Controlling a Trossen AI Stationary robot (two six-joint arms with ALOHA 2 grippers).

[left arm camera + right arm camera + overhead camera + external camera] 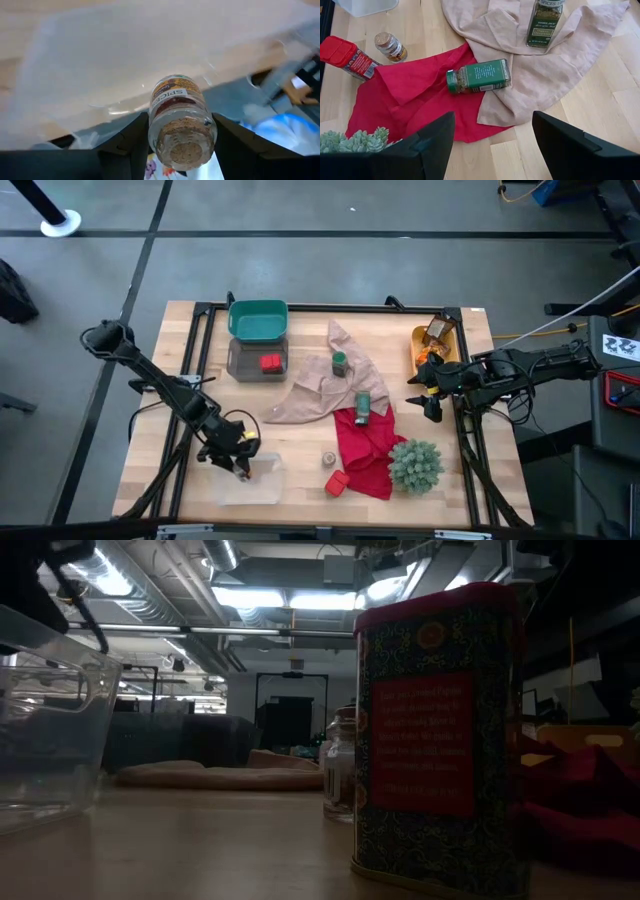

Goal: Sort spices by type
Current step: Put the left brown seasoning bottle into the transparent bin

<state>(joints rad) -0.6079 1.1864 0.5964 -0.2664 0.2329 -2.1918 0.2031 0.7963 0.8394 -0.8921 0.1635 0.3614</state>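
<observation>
Left pincer (pixel 181 131) pinching a cork-topped spice jar (pixel 180 117) above the clear bin (pixel 252 480); right pincer (pixel 492 130) spread.

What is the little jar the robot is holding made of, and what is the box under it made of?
The jar in the left gripper looks like clear glass: you can see the spice through it. Its stopper looks like cork, tan and crumbly. The box looks like clear, shiny plastic, since the wood shows through.

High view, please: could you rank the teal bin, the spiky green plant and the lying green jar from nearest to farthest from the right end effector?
Measured from the right end effector:
1. Lying green jar, on the cloths at mid-table.
2. Spiky green plant, near the front edge; close to the jar's range.
3. Teal bin, at the far edge, clearly farthest.
</observation>
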